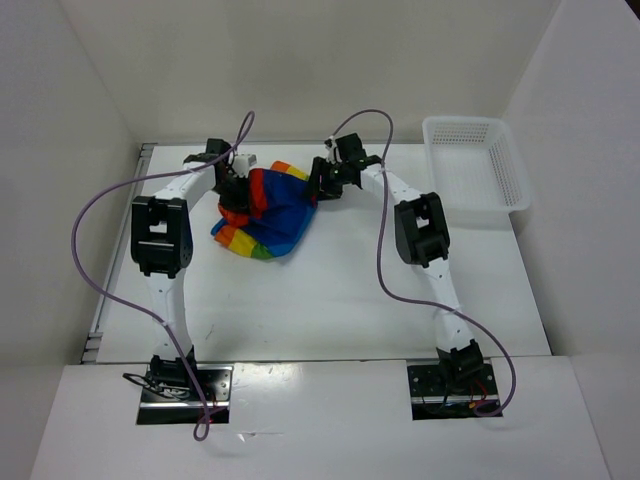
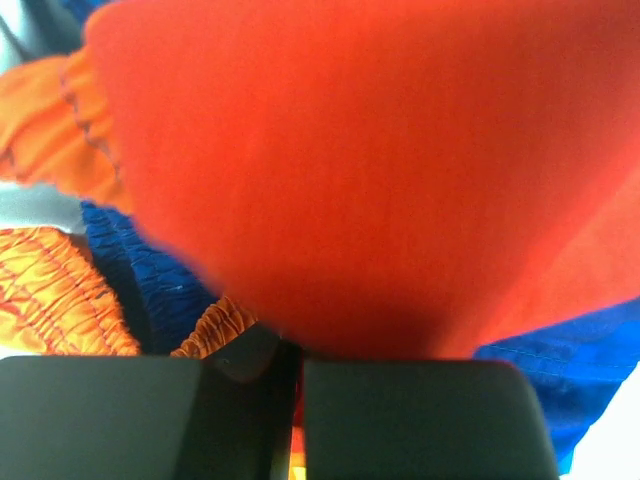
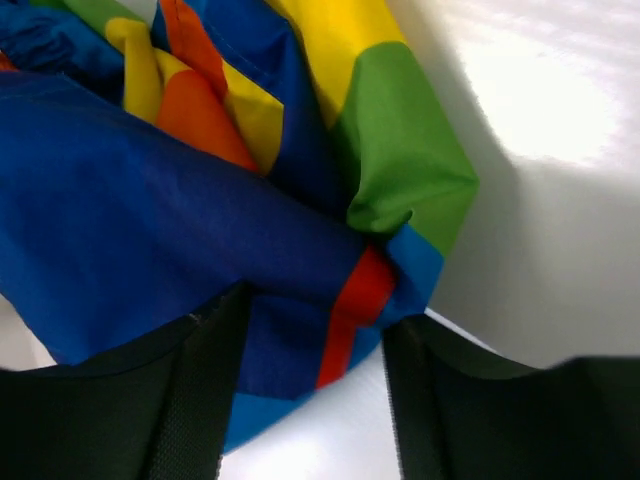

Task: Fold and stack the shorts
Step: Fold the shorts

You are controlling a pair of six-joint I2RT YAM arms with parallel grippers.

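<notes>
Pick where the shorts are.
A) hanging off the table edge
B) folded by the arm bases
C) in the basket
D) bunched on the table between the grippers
D: the shorts lie bunched on the table, left gripper and right gripper at either side, basket apart.

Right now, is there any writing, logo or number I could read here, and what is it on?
None can be read.
The shorts show only plain colour blocks, and the basket is bare white plastic.
Any label on the left arm or right arm is too small to tell.
</notes>
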